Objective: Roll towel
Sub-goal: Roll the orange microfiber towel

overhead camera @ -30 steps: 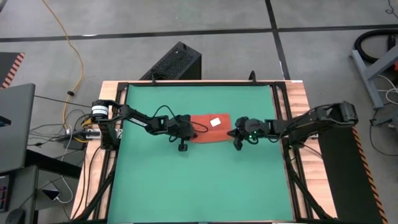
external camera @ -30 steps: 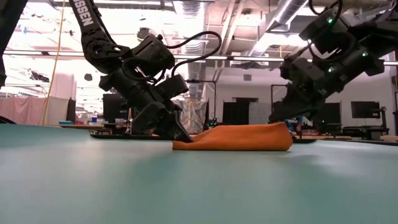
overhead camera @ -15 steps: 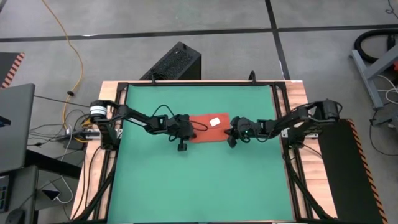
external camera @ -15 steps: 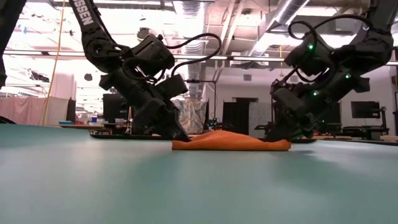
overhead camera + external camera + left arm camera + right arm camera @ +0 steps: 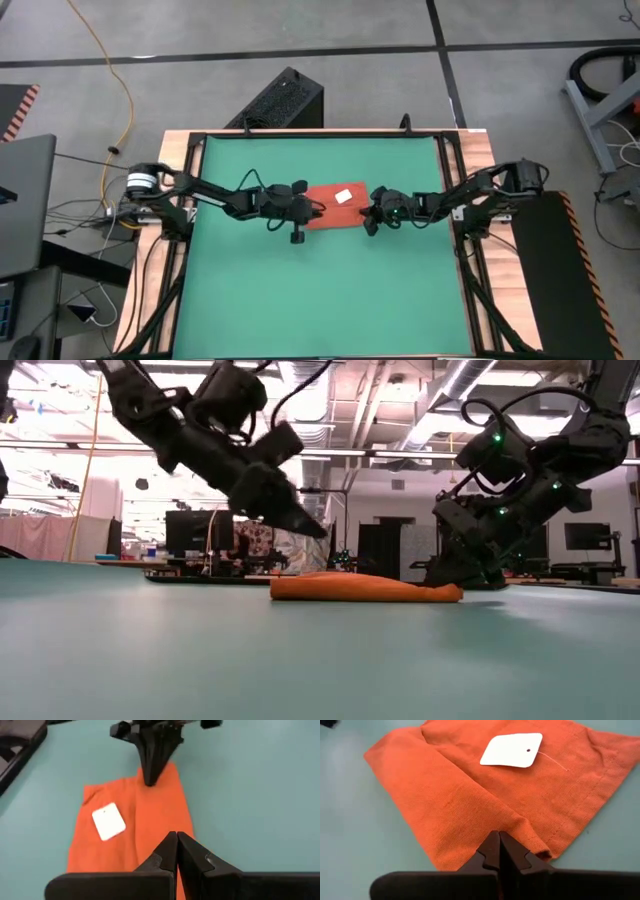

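The orange-red towel [image 5: 335,205] lies flat on the green mat [image 5: 320,290] at mid-table, with its white tag [image 5: 109,821] facing up. My left gripper [image 5: 322,533] is shut and empty. It hangs above the towel's left end, clear of the cloth, and also shows in its own wrist view [image 5: 176,837]. My right gripper [image 5: 462,586] is down at the towel's right end, shut on the cloth. It also shows in the high view [image 5: 366,215]. My right gripper pinches a raised fold [image 5: 512,827] of the towel between its two fingers, near the towel's right edge. The fingers slant down from the table's right side. The towel lies on the mat and the fold runs as a low ridge up to the fingertips.
The mat fills the wooden-framed table, with bare mat toward the near and far edges. A black box [image 5: 280,98] stands on the floor beyond the far edge. Cables and a laptop lie off the table's left side.
My right gripper has come down and a little toward the table's left, laying the raised right end of the towel on the mat. My left gripper has risen off the towel's left end, still shut. The towel now lies lower and flatter.
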